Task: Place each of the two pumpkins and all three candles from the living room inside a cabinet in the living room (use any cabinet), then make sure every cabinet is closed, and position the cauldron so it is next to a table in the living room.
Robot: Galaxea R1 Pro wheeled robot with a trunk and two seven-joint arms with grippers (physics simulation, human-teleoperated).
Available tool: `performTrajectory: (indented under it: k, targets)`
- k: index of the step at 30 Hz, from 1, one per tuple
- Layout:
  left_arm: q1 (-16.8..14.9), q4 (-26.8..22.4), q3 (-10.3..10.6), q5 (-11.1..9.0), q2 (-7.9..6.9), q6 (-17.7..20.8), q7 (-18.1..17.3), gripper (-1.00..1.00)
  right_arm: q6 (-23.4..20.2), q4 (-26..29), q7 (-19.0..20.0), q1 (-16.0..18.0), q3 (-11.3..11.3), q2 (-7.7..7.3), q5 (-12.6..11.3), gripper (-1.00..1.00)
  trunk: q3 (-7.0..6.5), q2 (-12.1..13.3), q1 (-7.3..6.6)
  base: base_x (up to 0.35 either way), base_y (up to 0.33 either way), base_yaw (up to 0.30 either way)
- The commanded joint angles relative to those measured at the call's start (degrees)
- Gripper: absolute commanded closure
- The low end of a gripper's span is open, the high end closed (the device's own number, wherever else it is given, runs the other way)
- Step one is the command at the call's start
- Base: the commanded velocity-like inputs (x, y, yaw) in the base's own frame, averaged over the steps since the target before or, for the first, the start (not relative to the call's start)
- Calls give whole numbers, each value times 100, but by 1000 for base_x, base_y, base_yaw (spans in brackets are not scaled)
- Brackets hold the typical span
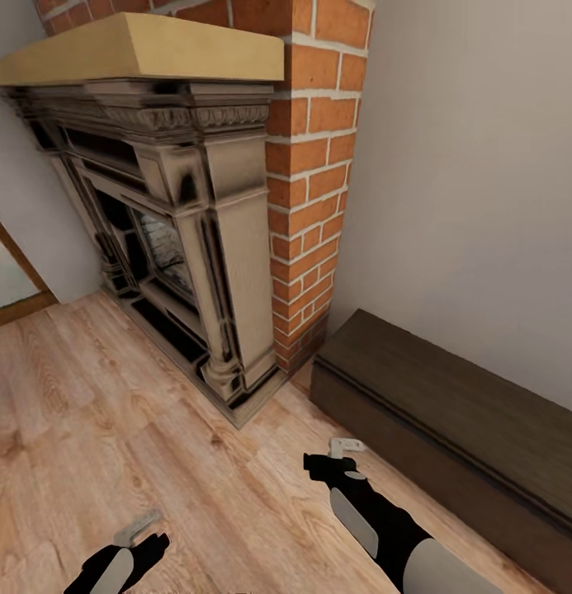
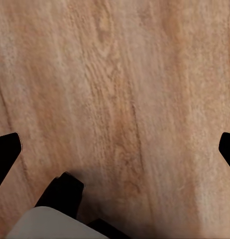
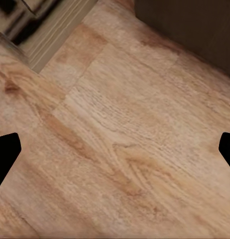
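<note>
While over floor (image 1: 112, 429), both claws spread, empty.

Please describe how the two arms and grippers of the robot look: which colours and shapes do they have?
In the head view, the right arm is black with smooth light grey panels along it and a grey rounded segment nearer the body. The right gripper is pale grey on a black wrist. The left arm is also black with a grey panel, and the left gripper is pale grey. In the wrist views the fingers appear as black shapes.
</note>
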State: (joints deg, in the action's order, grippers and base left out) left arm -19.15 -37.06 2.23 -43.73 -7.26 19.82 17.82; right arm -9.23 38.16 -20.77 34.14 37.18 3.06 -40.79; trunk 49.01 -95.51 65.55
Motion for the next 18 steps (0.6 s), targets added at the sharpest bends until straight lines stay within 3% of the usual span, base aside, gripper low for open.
performTrajectory:
  k: [1, 18]
  targets:
    - [-1, -12, 23, -56, -4, 13, 40, -100, -7, -67, -44, 5, 26, -6, -21, -100, 5, -2, 0, 0, 0, 290]
    - [-1, -12, 9, -43, -24, 8, -65, -100, 52, -204, -42, 5, 35, -7, -8, -100, 5, -2, 0, 0, 0, 291]
